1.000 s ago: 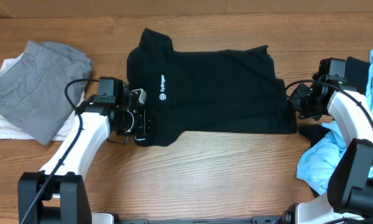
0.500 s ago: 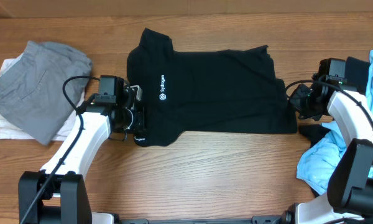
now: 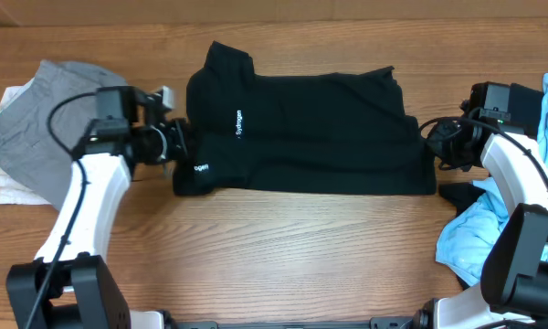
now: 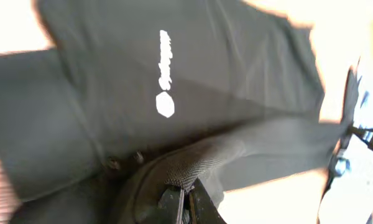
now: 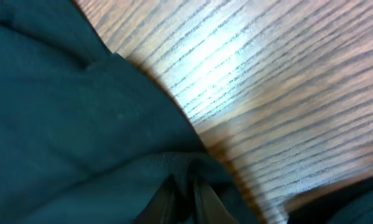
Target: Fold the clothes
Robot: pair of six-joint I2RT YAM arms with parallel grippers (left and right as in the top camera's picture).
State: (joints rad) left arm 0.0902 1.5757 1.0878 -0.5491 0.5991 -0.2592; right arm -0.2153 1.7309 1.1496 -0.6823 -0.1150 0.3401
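Surroundings
- Wooden table [image 3: 301,265], bare wood showing along the near side
- Far left: 1 grey garment [image 3: 50,128], crumpled, lying on 1 white garment [image 3: 7,187] whose edge shows beneath it; both sit just beside the left arm and apart from the shirt
- Far right: 1 light blue garment [image 3: 461,242], heaped and partly hidden by the right arm; a dark piece of cloth [image 3: 458,194] touches its upper edge, kind not clear

Task item
- 1 black shirt [image 3: 320,137], centre of the table, laid sideways and stretched between the 2 arms
- White logo [image 3: 238,123] with small lettering near the left end
- 1 sleeve juts toward the far side at the left; the near-left corner is turned over, showing a scrap of white lettering
- Body mostly flat, light creases at the far right

Grippers
- Left gripper [image 3: 178,151]: at the shirt's left edge, fingers together, clamped on a gathered ridge of black fabric
- Right gripper [image 3: 436,146]: at the shirt's right edge, fingers pinched on bunched black fabric
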